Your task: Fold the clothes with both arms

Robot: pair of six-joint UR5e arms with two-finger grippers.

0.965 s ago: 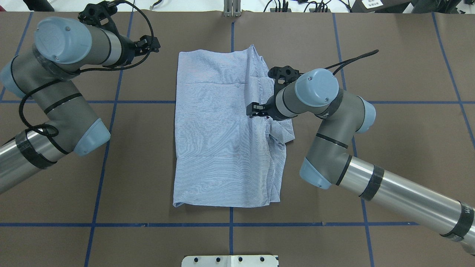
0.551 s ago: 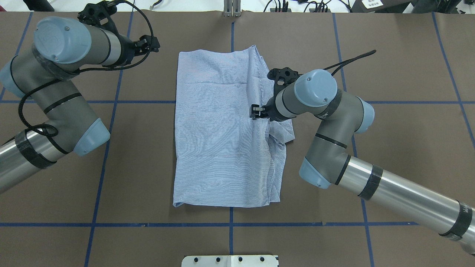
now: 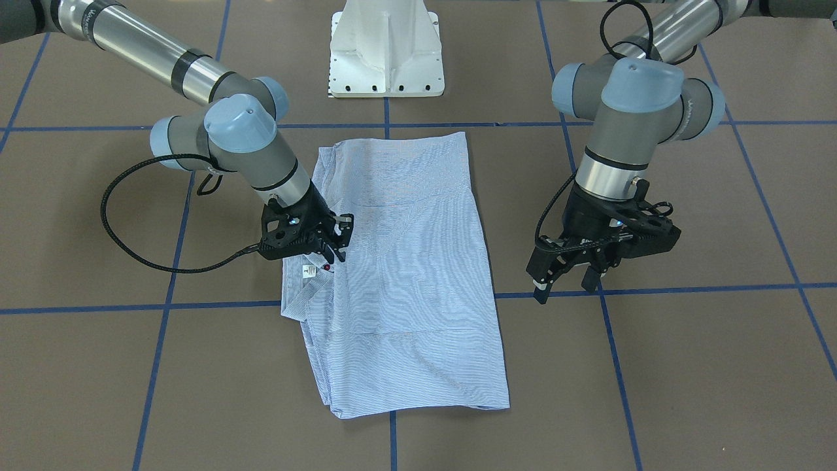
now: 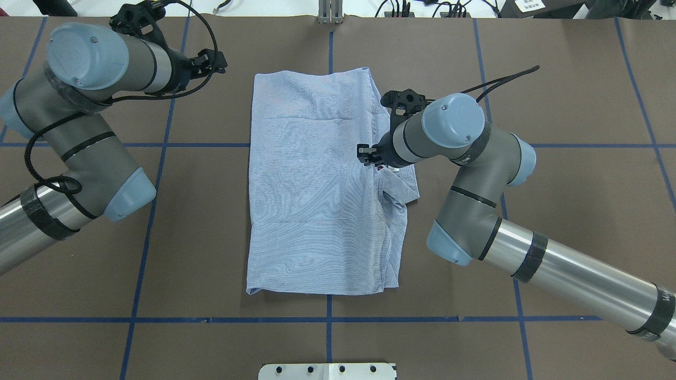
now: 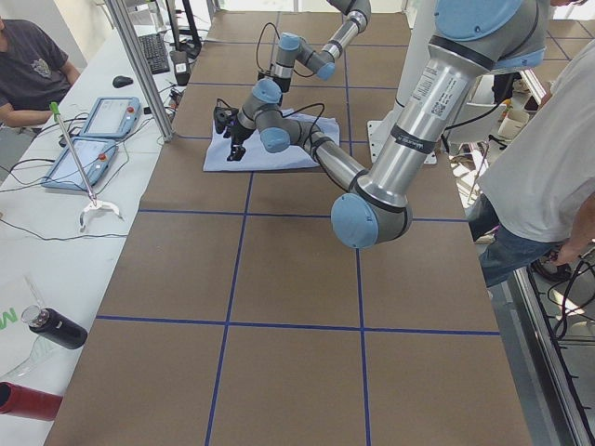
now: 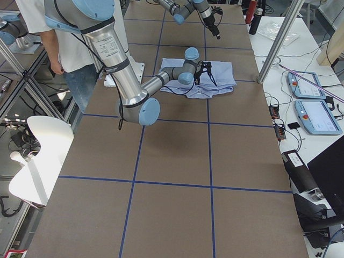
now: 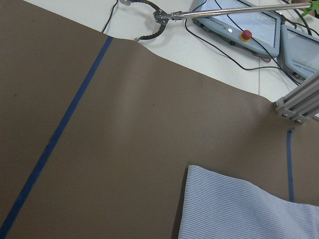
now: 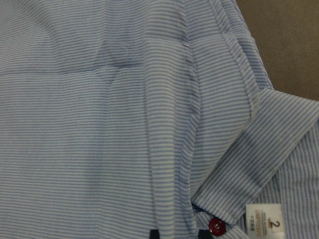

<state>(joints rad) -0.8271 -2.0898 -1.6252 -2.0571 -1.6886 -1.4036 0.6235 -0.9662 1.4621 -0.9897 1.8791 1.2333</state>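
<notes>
The light blue striped shirt [image 4: 317,184] [image 3: 405,261] lies folded into a tall rectangle at the table's centre. Its collar, white label [image 8: 261,221] and a dark red button [image 8: 217,226] show at its right edge. My right gripper [image 4: 363,153] [image 3: 335,239] is low on that edge beside the label. In the right wrist view its fingertips [image 8: 154,233] sit close together with a fold of the shirt between them. My left gripper [image 4: 214,60] [image 3: 563,284] hangs open above bare table to the left of the shirt's far corner [image 7: 239,209], and it holds nothing.
The white pedestal base [image 3: 386,52] stands at the robot's side. An aluminium post [image 7: 299,107] and control pendants [image 7: 234,25] sit past the far edge. A person [image 5: 548,139] stands by the base. Blue tape lines [image 4: 158,144] grid the brown tabletop.
The right gripper shifted slightly toward the far side and its jaws look narrower. The shirt's raised far right corner has settled flat. The collar label now shows. The left arm barely moved.
</notes>
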